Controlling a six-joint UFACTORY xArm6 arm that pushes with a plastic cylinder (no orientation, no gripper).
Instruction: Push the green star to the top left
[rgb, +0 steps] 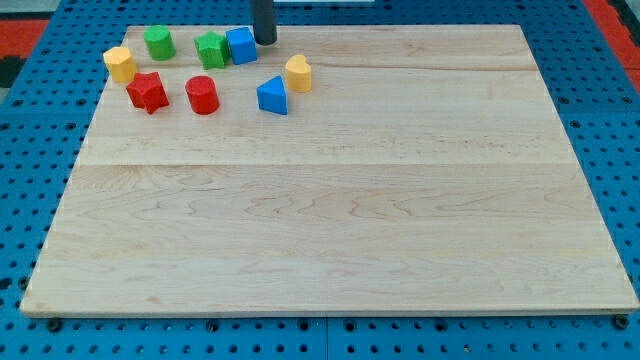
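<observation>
The green star (210, 49) lies near the view's top left of the wooden board (330, 190), touching a blue cube (242, 45) on its right. My tip (264, 40) stands just right of the blue cube, close to it or touching it, at the board's top edge. A green cylinder (158, 43) sits left of the star.
A yellow block (120, 64) sits at the far left. A red star (147, 92) and a red cylinder (202, 95) lie below the green blocks. A blue triangular block (272, 96) and a yellow block (298, 73) lie to the right of them.
</observation>
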